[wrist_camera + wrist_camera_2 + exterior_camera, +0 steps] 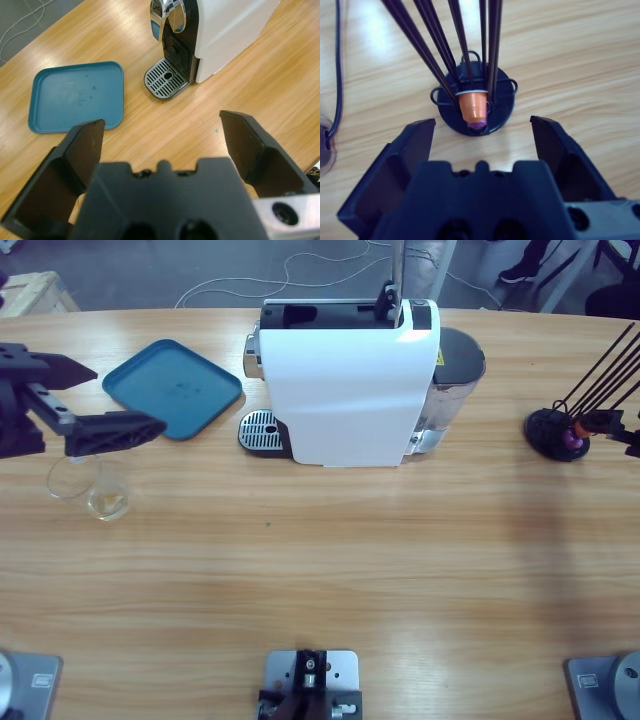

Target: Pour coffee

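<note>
— Looking down at the table (pixel 330 560), what do you see at your left side?

— My left hand (pixel 105 400) hangs over the table's left end, and it is released: the two black jaws stand wide apart and nothing is between them. Just beside it, toward the front edge, stands a small clear glass tumbler (pixel 105 490). It is empty, with no coffee inside it yet. My hand does not touch the glass.

— And what is in front of this hand?

— A blue tray (pixel 77 97) lies flat near the back left corner. Next to it, near the middle of the back edge, stands the white coffee machine (pixel 345 380), with its round metal drip grid (pixel 165 82) toward the tray.

— Where is your right hand?

— My right hand (pixel 482 130) is at the table's right end, also released, with the jaws well apart. Before it is a black capsule stand (pixel 475 102) with thin rods, and one orange capsule (pixel 472 106) sits in it.
</note>
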Tool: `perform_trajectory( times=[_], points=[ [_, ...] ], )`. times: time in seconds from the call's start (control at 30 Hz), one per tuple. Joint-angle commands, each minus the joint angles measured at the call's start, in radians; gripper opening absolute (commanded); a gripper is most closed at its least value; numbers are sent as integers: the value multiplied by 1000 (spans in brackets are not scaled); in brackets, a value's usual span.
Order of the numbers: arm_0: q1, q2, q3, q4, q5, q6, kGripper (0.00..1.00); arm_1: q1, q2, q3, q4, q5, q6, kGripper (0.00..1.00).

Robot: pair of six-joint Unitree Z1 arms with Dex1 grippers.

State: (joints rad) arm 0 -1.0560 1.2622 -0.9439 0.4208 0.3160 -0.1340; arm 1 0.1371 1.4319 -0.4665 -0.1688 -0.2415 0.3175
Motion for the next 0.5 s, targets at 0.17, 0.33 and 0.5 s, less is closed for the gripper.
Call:
perform_trajectory(
  times=[0.17,0.33,0.5],
  points=[
    [-13,-7,27,15,14,-22,1000,-17,109,109,-197,38,-9,707],
    [-13,-7,25,14,14,-26,1000,-17,128,134,-239,19,-2,628],
    [-13,-7,25,15,14,-26,1000,-17,139,138,-262,21,-8,549]
  ],
)
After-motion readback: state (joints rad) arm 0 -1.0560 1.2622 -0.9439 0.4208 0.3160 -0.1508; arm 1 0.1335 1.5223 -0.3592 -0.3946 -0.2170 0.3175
